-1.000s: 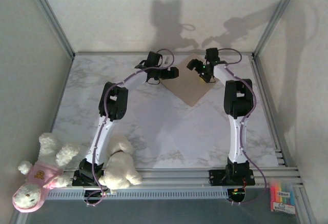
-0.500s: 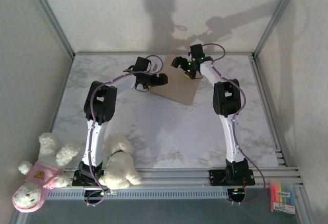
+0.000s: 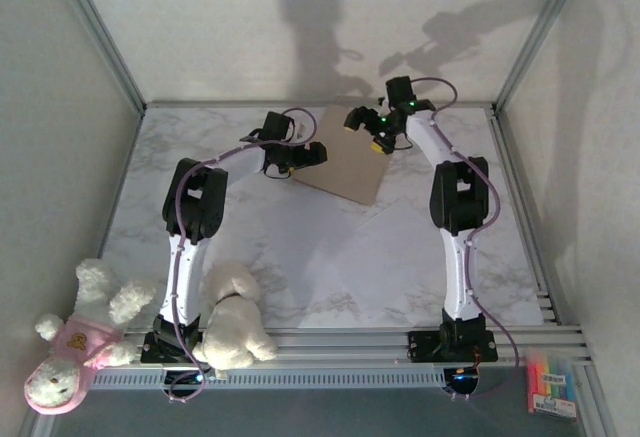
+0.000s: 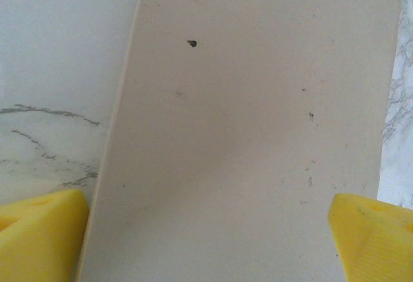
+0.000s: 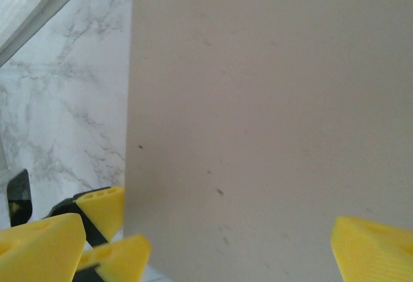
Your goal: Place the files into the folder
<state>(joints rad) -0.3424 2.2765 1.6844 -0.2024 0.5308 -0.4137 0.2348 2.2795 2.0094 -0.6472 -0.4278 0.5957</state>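
Note:
The tan folder (image 3: 345, 165) lies closed and flat at the back middle of the marble table. My left gripper (image 3: 303, 155) hovers open at its left edge. My right gripper (image 3: 364, 129) hovers open over its far right part. In the left wrist view the folder (image 4: 258, 133) spans the space between my yellow fingertips (image 4: 40, 235), and the gripper (image 4: 206, 243) holds nothing. In the right wrist view the folder (image 5: 271, 101) lies under the open gripper (image 5: 206, 256), with the left gripper's yellow fingers (image 5: 103, 210) beside its edge. The white files (image 3: 420, 252) lie flat in front of the folder.
A white plush dog (image 3: 232, 325) sits by the left arm's base, and a pink-dressed plush (image 3: 72, 345) lies at the near left corner. A pack of coloured markers (image 3: 552, 385) lies off the table at the near right. Metal frame posts and walls close the back and sides.
The folder has slid left and turned from a diamond stance to a slanted one. Both grippers moved left with it, then the right gripper drew back to the right.

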